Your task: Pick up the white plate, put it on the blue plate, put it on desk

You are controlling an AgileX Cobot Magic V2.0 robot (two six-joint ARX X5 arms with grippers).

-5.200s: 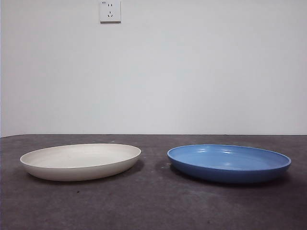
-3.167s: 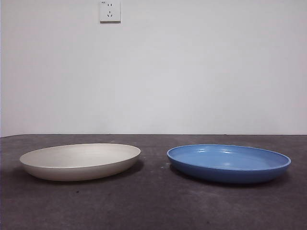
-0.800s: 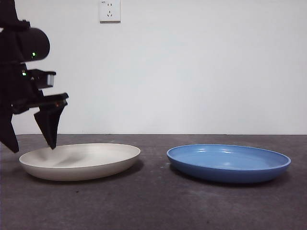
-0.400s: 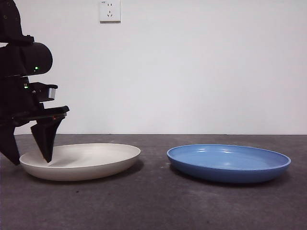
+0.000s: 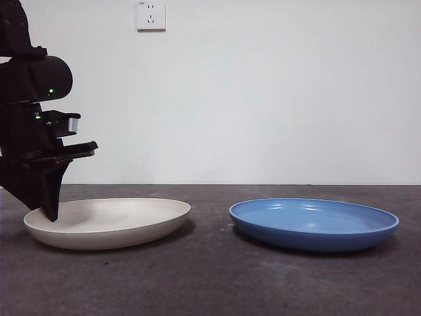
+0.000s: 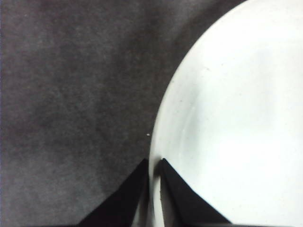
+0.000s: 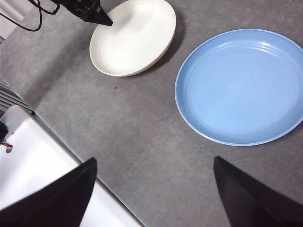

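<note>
The white plate (image 5: pixel 118 217) rests on the desk (image 5: pixel 210 283) at the left, and the blue plate (image 5: pixel 314 224) lies apart from it at the right. My left gripper (image 5: pixel 49 216) has come down from the upper left and is shut on the white plate's outer rim. In the left wrist view the white plate (image 6: pixel 236 118) has its rim pinched between the two jaws of the left gripper (image 6: pixel 154 163). My right gripper (image 7: pixel 154 189) hangs open high above the desk (image 7: pixel 118 118), looking down on the white plate (image 7: pixel 135 35), the blue plate (image 7: pixel 241 85) and the left gripper (image 7: pixel 106 22).
A white wall with a socket (image 5: pixel 150 14) stands behind the desk. In the right wrist view a white board (image 7: pixel 28 156) borders the desk's edge, and black cables (image 7: pixel 28 19) trail near the left arm.
The left gripper has dropped and slid to the white plate's left rim, and its jaws have closed on it. The plate has shifted slightly left. The blue plate is unmoved.
</note>
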